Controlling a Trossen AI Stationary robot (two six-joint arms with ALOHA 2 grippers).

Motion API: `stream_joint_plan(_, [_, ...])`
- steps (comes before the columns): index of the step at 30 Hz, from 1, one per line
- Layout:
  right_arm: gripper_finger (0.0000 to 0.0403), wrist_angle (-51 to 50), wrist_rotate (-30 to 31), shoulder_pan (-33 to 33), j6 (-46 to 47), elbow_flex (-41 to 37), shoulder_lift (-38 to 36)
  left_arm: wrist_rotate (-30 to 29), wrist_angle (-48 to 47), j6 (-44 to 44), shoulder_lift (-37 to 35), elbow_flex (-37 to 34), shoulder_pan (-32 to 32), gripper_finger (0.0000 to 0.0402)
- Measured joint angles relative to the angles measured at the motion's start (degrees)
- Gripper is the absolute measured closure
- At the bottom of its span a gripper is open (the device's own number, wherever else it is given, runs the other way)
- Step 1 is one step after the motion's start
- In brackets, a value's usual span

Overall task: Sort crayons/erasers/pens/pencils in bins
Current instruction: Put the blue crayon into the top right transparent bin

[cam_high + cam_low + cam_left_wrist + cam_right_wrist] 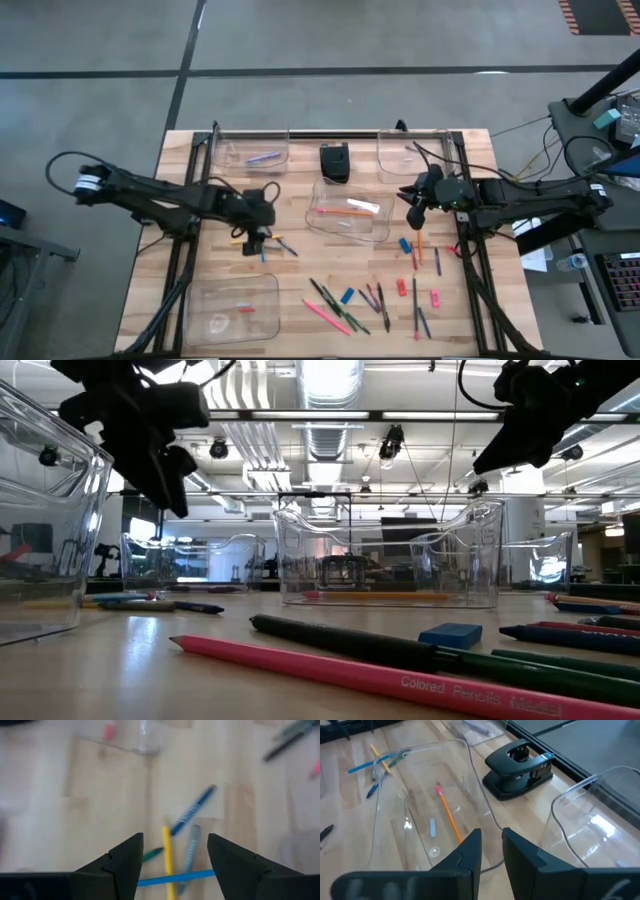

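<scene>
Nearest pink pencil [400, 682], printed "Colored Pencils"; left jaws [172, 851] spread empty, right jaws [491, 845] near-closed, empty.

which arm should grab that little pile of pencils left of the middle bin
Left, probably. The left gripper hangs open right over the pencil cluster; the right gripper sits nearly closed and empty across the middle bin.
</scene>
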Motion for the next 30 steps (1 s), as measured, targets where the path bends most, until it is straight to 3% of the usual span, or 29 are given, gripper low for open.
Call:
stream_joint_plan(15, [0.0335, 0.2, 0.0, 0.0, 0.1, -1.0, 0.3, 2.6, 8.1, 7.3, 17.7, 2.6, 0.4, 0.0195])
stream_joint_plan(30, [0.0335, 0.2, -0.1, 0.0, 0.2, -1.7, 0.3, 5.8, 16.5, 8.9, 26.0, 2.4, 0.3, 0.0195])
